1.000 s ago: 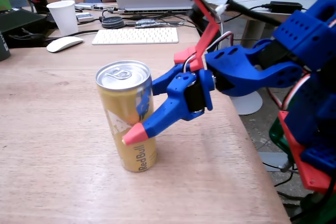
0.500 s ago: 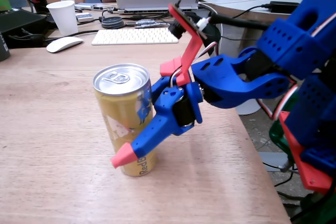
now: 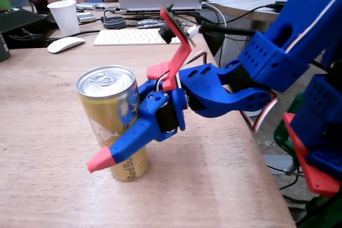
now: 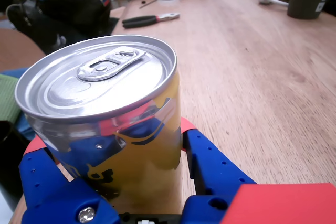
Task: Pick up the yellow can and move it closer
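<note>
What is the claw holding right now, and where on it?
The claw is closed around the yellow can, one finger on each side of its body, below the rim; the can stands upright on the table.

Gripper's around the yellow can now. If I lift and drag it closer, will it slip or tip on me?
The yellow can is tall and slim on a small base, so it would likely tip if dragged rather than lifted. Its smooth, shiny metal wall probably slides in the gripper unless squeezed firmly. The pull tab looks unopened, so it is probably full and heavy for its size.
</note>
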Controlling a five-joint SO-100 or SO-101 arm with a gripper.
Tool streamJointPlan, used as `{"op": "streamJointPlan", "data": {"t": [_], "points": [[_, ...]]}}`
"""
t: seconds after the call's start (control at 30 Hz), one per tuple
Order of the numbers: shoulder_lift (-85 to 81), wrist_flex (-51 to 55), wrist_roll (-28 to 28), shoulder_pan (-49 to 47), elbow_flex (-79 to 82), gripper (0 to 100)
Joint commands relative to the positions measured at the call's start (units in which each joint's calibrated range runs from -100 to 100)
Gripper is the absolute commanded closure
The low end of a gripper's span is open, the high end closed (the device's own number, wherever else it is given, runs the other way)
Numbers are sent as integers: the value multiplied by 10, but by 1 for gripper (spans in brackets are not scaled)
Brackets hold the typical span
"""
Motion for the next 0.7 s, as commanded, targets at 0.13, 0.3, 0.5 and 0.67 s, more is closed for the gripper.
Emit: {"op": "streamJointPlan", "data": {"t": [0.13,0.3,0.5,0.67], "points": [[-2,-10,1,-3,-25,73],[-2,-10,1,-3,-25,73],[-50,1,1,-44,11,72],[-219,93,0,-39,93,72]]}}
